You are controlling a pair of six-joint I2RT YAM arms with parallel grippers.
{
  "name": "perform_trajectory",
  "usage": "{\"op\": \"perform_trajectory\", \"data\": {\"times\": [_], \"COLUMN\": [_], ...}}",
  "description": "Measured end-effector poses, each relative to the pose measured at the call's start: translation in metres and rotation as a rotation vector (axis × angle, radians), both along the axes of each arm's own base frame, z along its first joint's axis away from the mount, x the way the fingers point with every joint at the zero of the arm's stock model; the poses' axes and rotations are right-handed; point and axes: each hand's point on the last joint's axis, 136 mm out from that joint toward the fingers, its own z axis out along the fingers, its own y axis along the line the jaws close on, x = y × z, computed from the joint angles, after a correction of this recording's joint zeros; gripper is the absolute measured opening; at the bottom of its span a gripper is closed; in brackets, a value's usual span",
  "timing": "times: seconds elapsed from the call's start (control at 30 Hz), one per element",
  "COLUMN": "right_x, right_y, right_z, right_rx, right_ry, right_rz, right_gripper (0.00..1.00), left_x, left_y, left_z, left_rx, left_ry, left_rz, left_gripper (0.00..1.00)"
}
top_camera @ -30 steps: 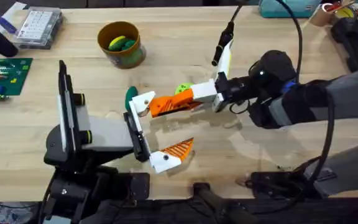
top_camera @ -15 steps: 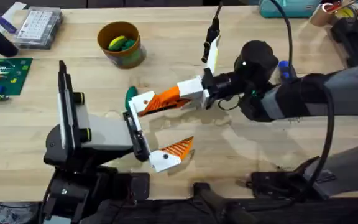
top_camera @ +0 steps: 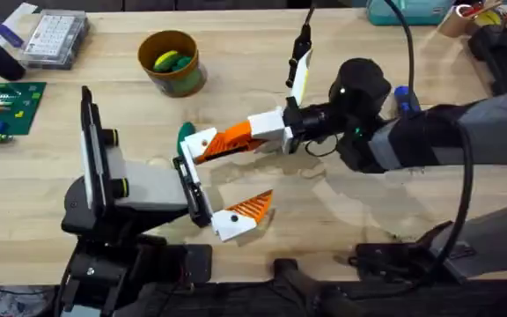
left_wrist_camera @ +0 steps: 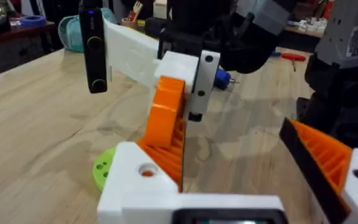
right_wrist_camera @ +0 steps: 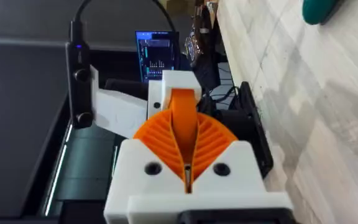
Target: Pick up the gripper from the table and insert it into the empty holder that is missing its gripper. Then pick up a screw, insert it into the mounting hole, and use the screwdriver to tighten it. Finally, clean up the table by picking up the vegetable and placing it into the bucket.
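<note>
Gripper finger, orange and ribbed, is clamped between the closed pads of the right gripper and has been carried leftward until its tip meets the holder; insertion is judged nearly complete. Left gripper stands wide open.

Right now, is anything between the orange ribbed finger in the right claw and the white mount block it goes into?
Nothing visible. The orange ribbed wedge-shaped plastic finger, clamped in the right claw, has its end right at the white angular plastic mount block, with no object between them.
</note>
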Motion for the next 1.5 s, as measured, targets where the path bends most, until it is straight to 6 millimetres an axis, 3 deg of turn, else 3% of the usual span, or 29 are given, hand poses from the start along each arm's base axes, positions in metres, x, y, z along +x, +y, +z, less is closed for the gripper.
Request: {"op": "perform_trajectory", "data": {"times": [0.57,0.6,0.7,0.73,1.1,1.27,1.37,1.5], "right_x": [0.003,0.003,0.006,0.006,0.010,0.017,0.021,0.025], "right_y": [0.002,0.002,0.003,0.003,0.003,-0.002,-0.006,-0.011], "right_z": [-0.002,-0.002,-0.006,-0.008,-0.011,-0.011,-0.011,-0.010], "right_rx": [-0.017,-0.018,-0.032,-0.037,-0.045,-0.044,-0.043,-0.040], "right_ry": [0.017,0.018,0.033,0.038,0.045,0.046,0.045,0.043], "right_rz": [-0.023,-0.023,-0.041,-0.046,-0.065,-0.085,-0.094,-0.105], "right_gripper": [0.009,0.036,0.348,0.400,0.584,0.766,0.967,0.991], "left_x": [0.002,0.002,0.001,0.000,-0.002,-0.002,-0.002,-0.002], "left_y": [0.001,0.001,0.000,0.000,-0.001,-0.001,-0.001,-0.001], "left_z": [-0.001,-0.001,-0.001,0.000,0.000,0.000,0.000,0.000], "left_rx": [-0.004,-0.003,0.000,0.001,0.009,0.010,0.010,0.011], "left_ry": [0.019,0.019,0.006,0.002,-0.020,-0.023,-0.024,-0.023], "left_rz": [0.008,0.008,0.002,-0.004,-0.015,-0.018,-0.018,-0.018], "left_gripper": [0.986,0.986,0.986,0.986,0.986,0.986,0.986,0.986]}}
